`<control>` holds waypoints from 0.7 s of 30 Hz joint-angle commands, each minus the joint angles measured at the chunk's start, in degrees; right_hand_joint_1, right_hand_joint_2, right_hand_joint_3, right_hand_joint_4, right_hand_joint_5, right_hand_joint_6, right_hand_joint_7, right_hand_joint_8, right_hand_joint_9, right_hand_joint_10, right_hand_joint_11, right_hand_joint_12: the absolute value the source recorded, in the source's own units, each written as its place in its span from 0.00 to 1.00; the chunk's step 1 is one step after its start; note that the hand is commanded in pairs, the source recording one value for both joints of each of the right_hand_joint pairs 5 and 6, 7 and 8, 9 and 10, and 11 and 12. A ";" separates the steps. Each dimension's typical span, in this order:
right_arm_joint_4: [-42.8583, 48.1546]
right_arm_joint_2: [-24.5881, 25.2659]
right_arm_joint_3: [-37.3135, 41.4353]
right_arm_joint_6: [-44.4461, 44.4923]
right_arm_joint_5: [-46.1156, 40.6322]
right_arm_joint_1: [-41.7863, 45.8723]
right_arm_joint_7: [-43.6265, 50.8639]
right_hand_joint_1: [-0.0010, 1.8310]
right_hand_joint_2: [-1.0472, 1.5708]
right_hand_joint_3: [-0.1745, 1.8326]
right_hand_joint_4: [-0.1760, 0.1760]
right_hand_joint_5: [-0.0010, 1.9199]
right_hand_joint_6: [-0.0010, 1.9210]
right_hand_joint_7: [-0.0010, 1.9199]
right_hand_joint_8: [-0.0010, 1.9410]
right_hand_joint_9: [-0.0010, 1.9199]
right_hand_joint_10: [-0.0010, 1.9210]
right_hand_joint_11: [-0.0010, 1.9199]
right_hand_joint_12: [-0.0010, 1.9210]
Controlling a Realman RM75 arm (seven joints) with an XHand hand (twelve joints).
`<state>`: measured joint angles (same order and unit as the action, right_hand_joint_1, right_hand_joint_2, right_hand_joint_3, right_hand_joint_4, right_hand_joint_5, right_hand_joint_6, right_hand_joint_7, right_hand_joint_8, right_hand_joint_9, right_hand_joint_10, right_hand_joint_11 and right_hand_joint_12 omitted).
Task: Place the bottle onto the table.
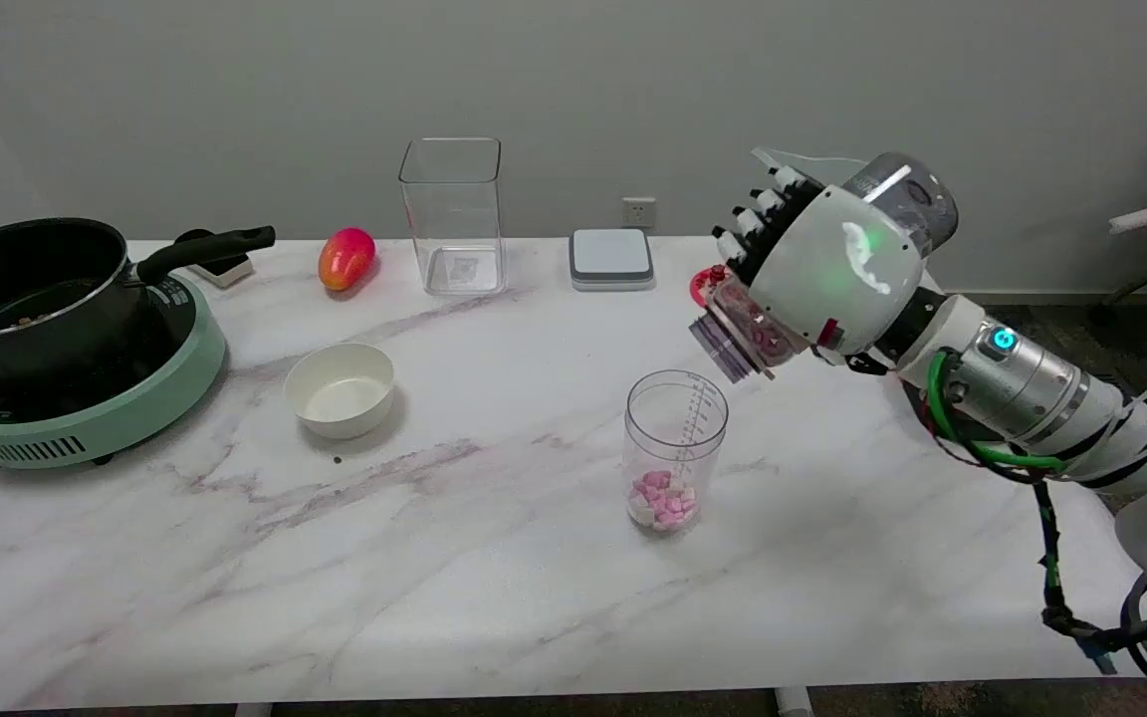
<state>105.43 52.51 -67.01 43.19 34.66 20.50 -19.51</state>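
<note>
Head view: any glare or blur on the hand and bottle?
Head view: white glare patch and green LED glow on the back of the right hand; the tilted bottle it holds looks slightly soft; measuring cup is sharp, casting a soft shadow to its right on the table.

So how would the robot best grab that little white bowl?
Probably by the rim of the bowl, coming straight down from above. It sits upright with its mouth open, and its low, rounded sides give fingers little to hold from the side.
</note>
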 commanded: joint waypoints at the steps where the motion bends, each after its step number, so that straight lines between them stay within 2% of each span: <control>1: -7.01 1.89 -4.14 1.68 -41.87 -2.08 0.58 0.75 0.91 0.23 0.50 1.00 1.00 0.97 0.96 0.82 0.81 0.70 0.70; 4: -11.28 1.28 -4.77 3.36 -61.30 -3.40 -4.19 0.77 0.89 0.24 0.50 1.00 1.00 0.96 0.95 0.81 0.81 0.70 0.70; 6: -14.64 0.49 -5.37 2.26 -73.62 -4.92 -13.12 0.78 0.87 0.24 0.50 1.00 1.00 0.95 0.94 0.80 0.80 0.70 0.70; 8: -17.96 -0.45 -5.54 0.46 -79.59 -6.64 -19.92 0.80 0.84 0.26 0.50 1.00 1.00 0.94 0.93 0.79 0.79 0.69 0.69; 11: -24.80 -2.76 -6.23 -1.52 -81.28 -10.32 -33.65 0.82 0.82 0.26 0.50 1.00 1.00 0.93 0.92 0.78 0.78 0.69 0.69; 13: -29.90 -5.00 -8.28 -4.09 -81.47 -13.34 -46.74 0.82 0.82 0.26 0.50 1.00 1.00 0.93 0.92 0.78 0.78 0.69 0.69; 16: -37.83 -7.61 -14.45 -5.93 -80.26 -17.97 -63.70 0.82 0.82 0.25 0.50 1.00 1.00 0.93 0.92 0.78 0.78 0.69 0.69; 21: -54.66 -9.27 -27.92 2.46 -74.22 -30.51 -75.77 0.82 0.82 0.26 0.50 1.00 1.00 0.93 0.92 0.78 0.77 0.68 0.68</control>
<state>92.73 51.98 -71.67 42.57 -18.81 15.57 -37.27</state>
